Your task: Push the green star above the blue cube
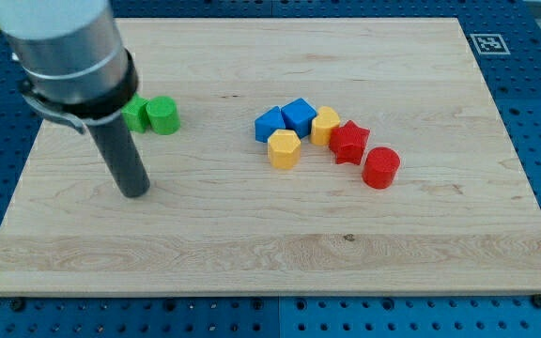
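- 1 wooden board (252,235) carries everything, and my tip (135,192) rests on it, touching no block and holding nothing.
- 2 green blocks sit just above my tip toward the view's top: a green cylinder (162,115) and, partly hidden behind my rod, what I take for the green star (135,115).
- 2 blue blocks lie well to the view's right of my tip: a blue cube (300,115) and another blue block (269,124).
- 2 yellow blocks (284,147) (325,124) touch them.
- 2 red blocks lie farthest right: a red star (349,142) and a red cylinder (380,167).
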